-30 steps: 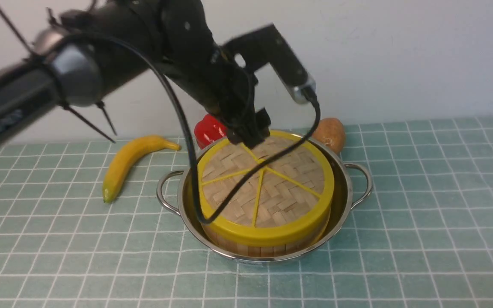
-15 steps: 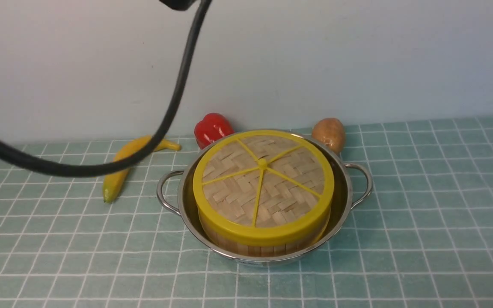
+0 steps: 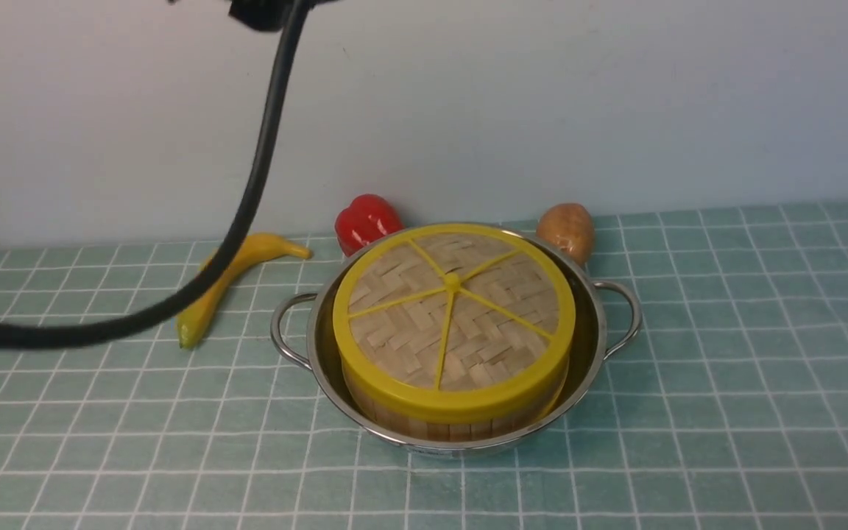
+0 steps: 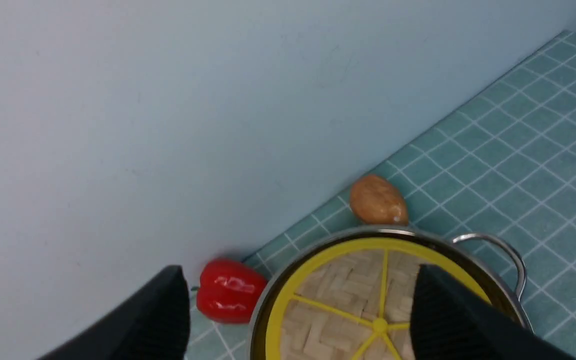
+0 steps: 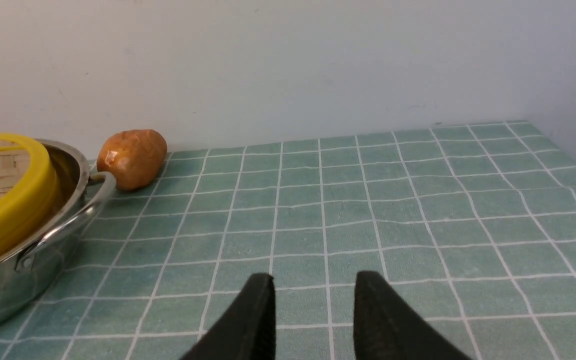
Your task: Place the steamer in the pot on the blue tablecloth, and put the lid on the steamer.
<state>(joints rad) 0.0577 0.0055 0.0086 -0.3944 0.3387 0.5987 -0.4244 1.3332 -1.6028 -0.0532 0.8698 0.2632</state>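
Black left arm raised above the banana, end effector apparently out of frame

Front view: looks forward and down from between the two arms, taking in the whole pot.
Left wrist view: looks out past the gripper at wall and pot, pot beyond its fingertips.
Right wrist view: lower, nearer the cloth, facing the wall.
Shared by both wrists: potato, pot, lid.

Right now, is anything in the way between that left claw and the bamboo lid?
Nothing visible stands between the open left gripper and the lid, which already sits on the steamer inside the pot.
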